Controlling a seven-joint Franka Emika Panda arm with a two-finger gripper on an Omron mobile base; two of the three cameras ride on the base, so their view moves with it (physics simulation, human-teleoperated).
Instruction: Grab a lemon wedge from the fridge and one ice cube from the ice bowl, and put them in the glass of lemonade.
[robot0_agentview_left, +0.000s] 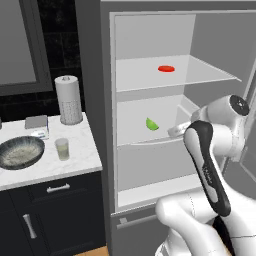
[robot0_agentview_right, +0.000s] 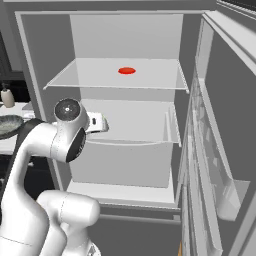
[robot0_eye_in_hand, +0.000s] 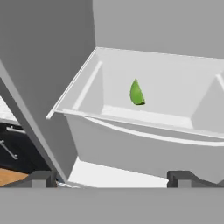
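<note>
Inside the open fridge (robot0_agentview_left: 150, 165), in the white drawer-like bin (robot0_eye_in_hand: 131, 118) below the upper shelf (robot0_agentview_left: 200, 75), the lemon wedge (robot0_eye_in_hand: 137, 92) is seen resting with its pointed tip up. A flat red disc (robot0_agentview_left: 166, 68) lies on the upper shelf. The pincer (robot0_eye_in_hand: 111, 177) is held in front of the bin with its fingers spread wide, empty and apart from the wedge. On the marble tabletop (robot0_agentview_left: 80, 155) left of the fridge, the glass of lemonade (robot0_agentview_left: 62, 149) is set just beside the ice bowl (robot0_agentview_left: 20, 151), with a paper-towel roll (robot0_agentview_left: 68, 99) behind.
</note>
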